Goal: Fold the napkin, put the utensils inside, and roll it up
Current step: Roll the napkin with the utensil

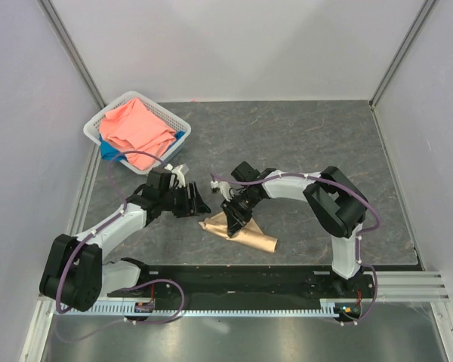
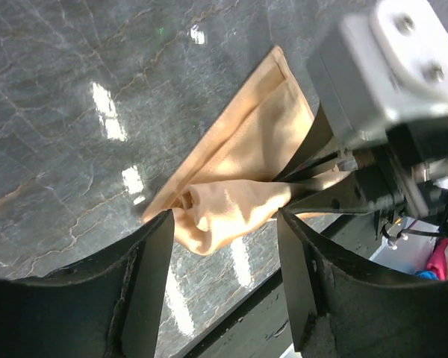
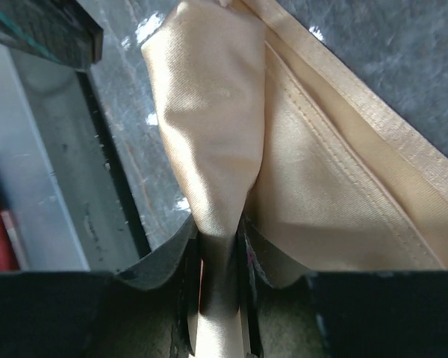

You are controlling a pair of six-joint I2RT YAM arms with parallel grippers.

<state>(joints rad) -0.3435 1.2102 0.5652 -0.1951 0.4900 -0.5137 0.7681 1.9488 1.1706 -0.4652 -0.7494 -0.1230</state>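
The peach-gold satin napkin (image 1: 245, 234) lies folded on the grey table near the front edge. One end of it is rolled into a tube (image 2: 224, 212). My right gripper (image 1: 235, 219) is shut on that rolled part (image 3: 209, 149), pinching it between its pads over the flat part (image 3: 336, 216). My left gripper (image 1: 196, 202) is open and empty just left of the napkin; its fingers (image 2: 153, 261) frame the roll's end without touching it. The fork is not visible; I cannot tell if it is inside the roll.
A white basket (image 1: 109, 121) at the back left holds a coral-pink cloth (image 1: 136, 128) and a blue cloth (image 1: 109, 153). The black base rail (image 1: 249, 283) runs along the table's near edge, close to the napkin.
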